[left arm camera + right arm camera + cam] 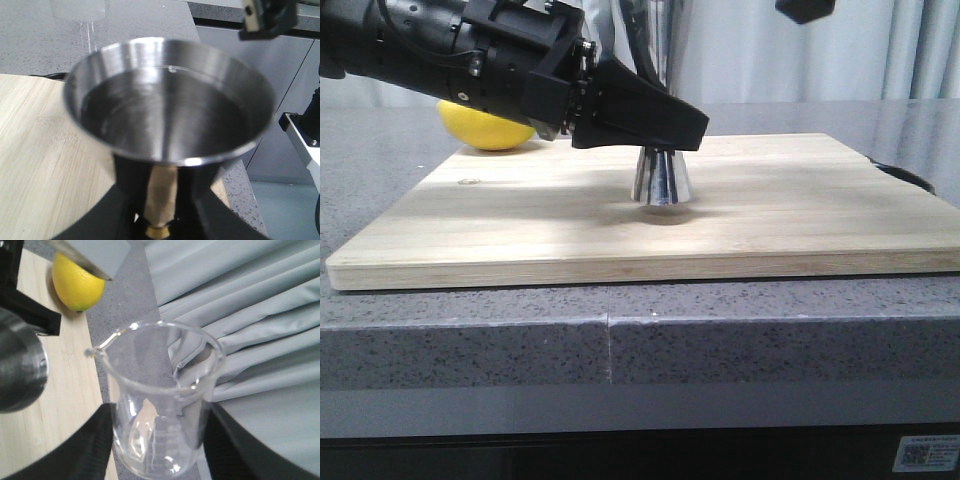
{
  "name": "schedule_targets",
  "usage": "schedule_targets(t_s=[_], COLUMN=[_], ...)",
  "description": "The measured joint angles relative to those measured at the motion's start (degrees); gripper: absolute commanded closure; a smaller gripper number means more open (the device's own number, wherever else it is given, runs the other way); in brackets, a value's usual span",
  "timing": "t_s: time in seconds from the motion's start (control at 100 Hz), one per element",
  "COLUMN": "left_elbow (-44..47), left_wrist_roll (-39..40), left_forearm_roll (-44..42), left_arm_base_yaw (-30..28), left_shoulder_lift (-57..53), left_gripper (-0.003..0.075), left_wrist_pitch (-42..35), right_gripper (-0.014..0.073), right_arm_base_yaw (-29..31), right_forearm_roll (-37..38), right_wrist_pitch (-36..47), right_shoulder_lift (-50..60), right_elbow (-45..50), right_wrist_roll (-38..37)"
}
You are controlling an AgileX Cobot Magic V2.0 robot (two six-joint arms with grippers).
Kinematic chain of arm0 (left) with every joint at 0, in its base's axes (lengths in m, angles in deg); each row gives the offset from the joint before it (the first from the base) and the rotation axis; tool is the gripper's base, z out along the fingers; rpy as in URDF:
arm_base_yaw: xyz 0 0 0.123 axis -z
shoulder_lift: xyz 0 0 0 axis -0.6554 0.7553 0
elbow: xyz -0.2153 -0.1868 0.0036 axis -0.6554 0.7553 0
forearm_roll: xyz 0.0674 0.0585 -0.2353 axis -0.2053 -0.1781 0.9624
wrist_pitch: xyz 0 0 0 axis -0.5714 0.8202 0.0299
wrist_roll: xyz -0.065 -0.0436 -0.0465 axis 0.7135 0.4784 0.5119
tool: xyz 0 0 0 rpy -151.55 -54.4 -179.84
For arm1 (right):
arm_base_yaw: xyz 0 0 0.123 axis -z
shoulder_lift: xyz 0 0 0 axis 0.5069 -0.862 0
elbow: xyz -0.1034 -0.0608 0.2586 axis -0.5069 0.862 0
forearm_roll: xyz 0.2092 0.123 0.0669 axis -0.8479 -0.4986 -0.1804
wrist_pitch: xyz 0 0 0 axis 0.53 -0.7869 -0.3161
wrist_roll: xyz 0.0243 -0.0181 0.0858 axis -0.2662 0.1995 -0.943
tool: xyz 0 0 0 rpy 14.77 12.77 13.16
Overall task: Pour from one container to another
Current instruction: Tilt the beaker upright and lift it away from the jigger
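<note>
Overhead, the beaker (162, 405) is held clamped in the right gripper (156, 440), tipped toward the jigger, looking empty, up off the board (520, 230). Just beside it and lower, the jigger (662, 178) stands upright on the board, its waist clasped by the left gripper (650, 120); liquid seems visible in its cup. Counted: one beaker, one jigger, one lemon (485, 128).

We see our black fingers (85, 445) gripping a small clear glass beaker (160, 405), with a yellow lemon (77, 285) on the wooden board.
</note>
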Motion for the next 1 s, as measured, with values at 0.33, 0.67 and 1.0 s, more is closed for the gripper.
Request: schedule_targets(t_s=[0.33,0.67,1.0], left_elbow=[0.0,0.0,0.0], left_wrist_roll=[0.0,0.0,0.0], left_forearm_roll=[0.0,0.0,0.0], left_arm_base_yaw=[0.0,0.0,0.0], left_shoulder_lift=[0.0,0.0,0.0], left_gripper=[0.0731,0.0731,0.0731], left_wrist_pitch=[0.0,0.0,0.0], right_gripper=[0.0344,0.0344,0.0344], right_arm_base_yaw=[0.0,0.0,3.56], right_forearm_roll=[-16.58,-35.35,-45.0], right_wrist_pitch=[-3.84,-5.77,-5.86], right_shoulder_lift=[1.44,1.44,1.44], right_elbow=[0.0,0.0,0.0], right_wrist_roll=[0.0,0.0,-0.08])
